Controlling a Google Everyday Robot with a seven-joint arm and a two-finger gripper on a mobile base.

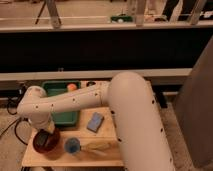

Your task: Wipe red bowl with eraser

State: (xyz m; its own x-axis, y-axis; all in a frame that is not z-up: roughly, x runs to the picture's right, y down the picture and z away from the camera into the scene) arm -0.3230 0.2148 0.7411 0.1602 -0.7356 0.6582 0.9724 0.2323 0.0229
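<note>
Down at lower left — pincer [43,134] over red bowl [47,145]

Poised at the bowl's mouth, on the desk's [102,156] lower-left corner; grip wide or narrow — cannot tell. Just right of the bowl, small blue cup [72,145]. Up and right, eraser [95,121] lying flat beside green tray [65,118].

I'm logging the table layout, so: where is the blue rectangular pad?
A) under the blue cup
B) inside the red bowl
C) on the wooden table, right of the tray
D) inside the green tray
C: the blue rectangular pad lies flat on the wooden table, just right of the green tray, while the gripper is over the red bowl.
</note>
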